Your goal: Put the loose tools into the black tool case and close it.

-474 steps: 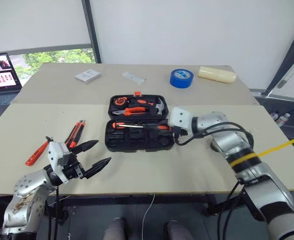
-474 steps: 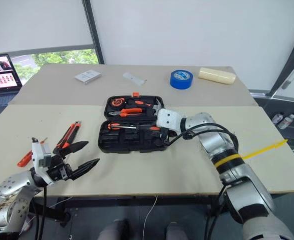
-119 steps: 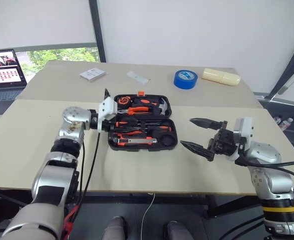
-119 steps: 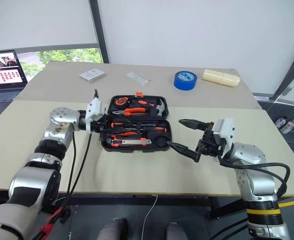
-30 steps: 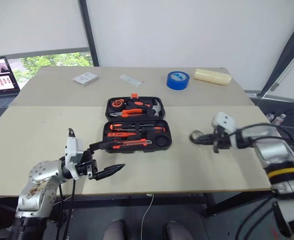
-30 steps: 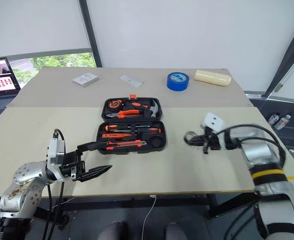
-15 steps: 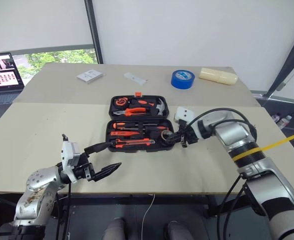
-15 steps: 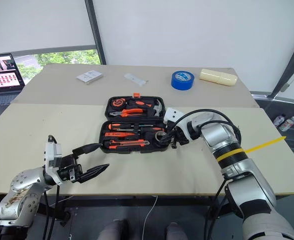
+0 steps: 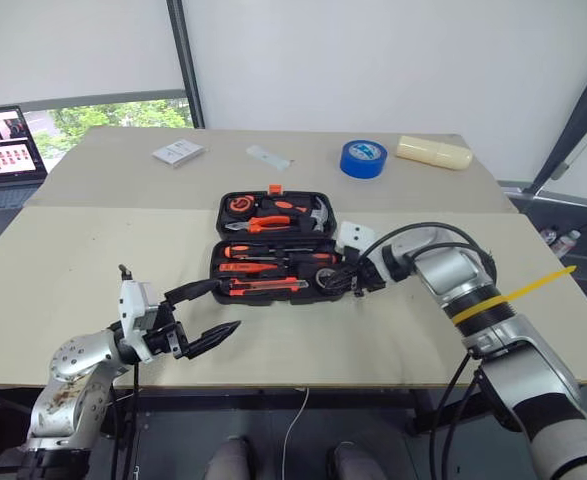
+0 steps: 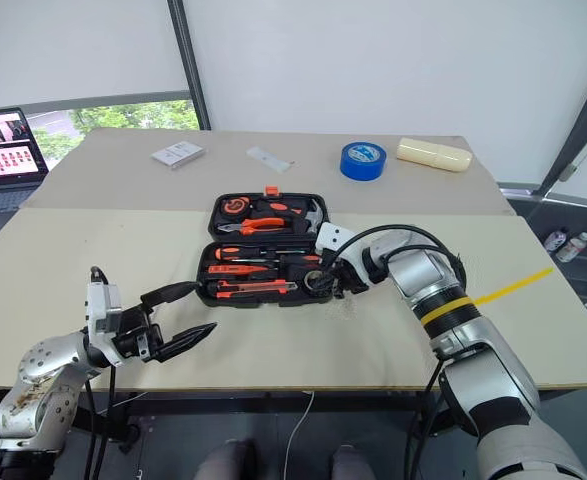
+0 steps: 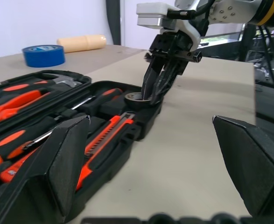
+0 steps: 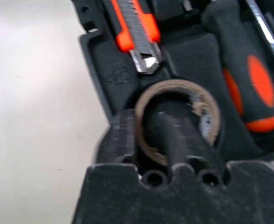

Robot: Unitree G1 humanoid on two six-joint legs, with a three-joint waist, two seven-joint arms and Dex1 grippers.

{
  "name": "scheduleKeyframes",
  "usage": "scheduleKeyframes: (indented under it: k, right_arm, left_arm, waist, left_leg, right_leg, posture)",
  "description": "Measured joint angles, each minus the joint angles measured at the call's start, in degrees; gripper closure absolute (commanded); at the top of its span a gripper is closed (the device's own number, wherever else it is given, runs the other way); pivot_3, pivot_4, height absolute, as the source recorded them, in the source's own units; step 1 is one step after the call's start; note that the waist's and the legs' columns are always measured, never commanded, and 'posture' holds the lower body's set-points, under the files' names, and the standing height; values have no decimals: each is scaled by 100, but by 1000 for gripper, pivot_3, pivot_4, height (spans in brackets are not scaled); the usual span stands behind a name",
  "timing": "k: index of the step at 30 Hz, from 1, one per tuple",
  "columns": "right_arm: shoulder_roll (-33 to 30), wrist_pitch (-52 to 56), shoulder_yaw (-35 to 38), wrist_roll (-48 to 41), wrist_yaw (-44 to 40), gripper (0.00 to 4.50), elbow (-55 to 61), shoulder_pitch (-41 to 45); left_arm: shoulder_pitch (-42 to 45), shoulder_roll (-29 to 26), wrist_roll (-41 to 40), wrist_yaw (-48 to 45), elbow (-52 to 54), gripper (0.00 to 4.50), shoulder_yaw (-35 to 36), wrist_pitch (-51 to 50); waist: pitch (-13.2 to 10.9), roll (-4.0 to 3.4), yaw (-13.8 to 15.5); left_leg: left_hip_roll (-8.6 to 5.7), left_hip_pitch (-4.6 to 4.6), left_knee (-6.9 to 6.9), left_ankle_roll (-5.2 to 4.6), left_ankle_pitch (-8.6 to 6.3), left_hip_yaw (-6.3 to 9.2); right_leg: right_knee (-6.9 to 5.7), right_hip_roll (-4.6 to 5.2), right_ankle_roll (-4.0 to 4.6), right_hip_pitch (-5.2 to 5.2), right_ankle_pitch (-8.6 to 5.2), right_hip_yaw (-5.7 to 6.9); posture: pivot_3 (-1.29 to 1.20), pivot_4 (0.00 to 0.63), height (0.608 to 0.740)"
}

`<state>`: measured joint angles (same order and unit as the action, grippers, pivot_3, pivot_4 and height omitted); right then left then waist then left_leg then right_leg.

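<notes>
**Beige tabletop, last tool going into its slot**

Beige tabletop (image 9: 93, 250) carries the black tool case (image 9: 277, 262), which lies open near the middle, its lid half toward the far edge and its base half toward us. We see the small grey tape roll (image 12: 176, 122) sitting in the round recess at the base's right end, just beside the tip of the orange-black utility knife (image 9: 263, 287) in the front row. The screwdrivers (image 9: 278, 257) with black-orange handles lie in the slots behind it.

Our right gripper (image 9: 339, 281) reaches down into that corner, one finger (image 12: 167, 128) through the roll's hole and the other outside the ring. Its jaws straddle the wall of the roll and have begun to let go. Our left gripper (image 9: 205, 312) hangs above the near edge of the tabletop, jaws spread wide and holding nothing.

We judge the step in hand to be seating the tape roll, with no loose tool left on the tabletop. Next, the right jaws need to part fully and lift straight out so the roll is not dragged from its recess. Then the lid must be swung over the base and pressed until the orange latch (image 9: 274, 188) on the lid's far rim catches.

Toward the far edge lie a blue tape roll (image 9: 362, 157), white cards (image 9: 177, 152) and a laptop (image 9: 5, 145) off the left corner.
</notes>
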<state>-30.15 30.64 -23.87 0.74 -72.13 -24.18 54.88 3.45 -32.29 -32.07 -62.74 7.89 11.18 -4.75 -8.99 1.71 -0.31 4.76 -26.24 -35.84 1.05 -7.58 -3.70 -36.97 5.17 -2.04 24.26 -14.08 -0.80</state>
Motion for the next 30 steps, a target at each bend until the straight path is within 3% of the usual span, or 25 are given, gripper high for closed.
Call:
scheduleKeyframes:
  k: [2, 5, 7, 9, 11, 16, 17, 18, 24, 30]
  right_arm:
    - [-17, 47, 89, -149, -185, 1500, 23, -1]
    - [-35, 116, 398, -737, -745, 1500, 137, -141]
    - [-188, 97, 596, -951, -920, 1443, 143, -141]
    - [-389, -61, 769, -981, -899, 1982, -23, -93]
    - [-384, -511, 1135, -857, -174, 2446, -799, 113]
    - [36, -2164, 1346, -91, 1927, 4215, -2722, 315]
    - [133, -2425, 1348, -13, 2159, 4495, -3021, 325]
    - [274, -2704, 1343, 94, 2435, 4500, -3357, 353]
    - [835, -4049, 1328, 572, 3404, 4500, -4556, 796]
    - [1152, -4568, 1393, 721, 3553, 4500, -5022, 882]
  left_arm:
    - [40, -35, 23, 31, -60, 0, 34, -3]
    - [225, -66, -58, 252, -284, 0, 249, -147]
    - [579, -41, -177, 650, -458, 522, 437, -357]
    - [1005, -52, -148, 1194, -718, 1051, 615, -596]
    - [1566, -160, 206, 1898, -1367, 1811, 688, -819]
    - [2480, -75, 1117, 2743, -3000, 3619, 303, -888]
    - [2655, -18, 1230, 2779, -3291, 3979, 224, -834]
    - [2876, 74, 1323, 2811, -3594, 4409, 136, -772]
    - [3909, 384, 1769, 2498, -5134, 4459, -308, -291]
    - [4539, 473, 2178, 2169, -6451, 4459, -499, 272]
  waist:
    - [0, 0, -4]
    - [-2, 0, -17]
    - [-9, 0, 15]
    - [-9, 0, 53]
    - [-9, 0, 45]
    - [-12, 5, -3]
    - [-13, 5, -19]
    - [-14, 7, -31]
    - [-17, 7, -73]
    - [-18, 6, -77]
  left_leg:
    - [0, 0, 3, 0, 0, 0]
    - [2, -2, 5, -1, 0, 1]
    - [2, -4, -2, -1, 1, 5]
    - [0, -4, -7, 1, 2, 5]
    - [-3, 8, -10, 4, 3, 4]
    - [-4, -2, -2, 9, 9, 4]
    - [-5, -5, 1, 9, 9, 4]
    - [-6, -8, 3, 8, 9, 4]
    - [-9, -13, 18, 8, 8, 5]
    - [-10, -12, 14, 9, 9, 6]
  right_leg:
    - [0, -1, 0, 1, -1, 0]
    - [-2, -3, 1, 4, -1, 0]
    - [-4, -5, -3, 2, 1, 1]
    - [-3, -3, -11, -2, 4, 2]
    - [0, -2, -21, -10, 8, 0]
    - [4, -6, -9, 1, 21, -1]
    - [2, -6, -11, 2, 20, -4]
    - [3, -7, -12, 4, 21, -4]
    - [11, -8, -18, 7, 24, -4]
    - [4, -7, -19, 4, 24, -4]
  posture:
    - [0, 150, 740]
    - [0, 150, 740]
    - [0, 150, 740]
    - [0, 150, 740]
    - [0, 150, 740]
    - [0, 150, 740]
    - [0, 150, 740]
    - [0, 150, 740]
    - [0, 150, 740]
    - [0, 150, 740]
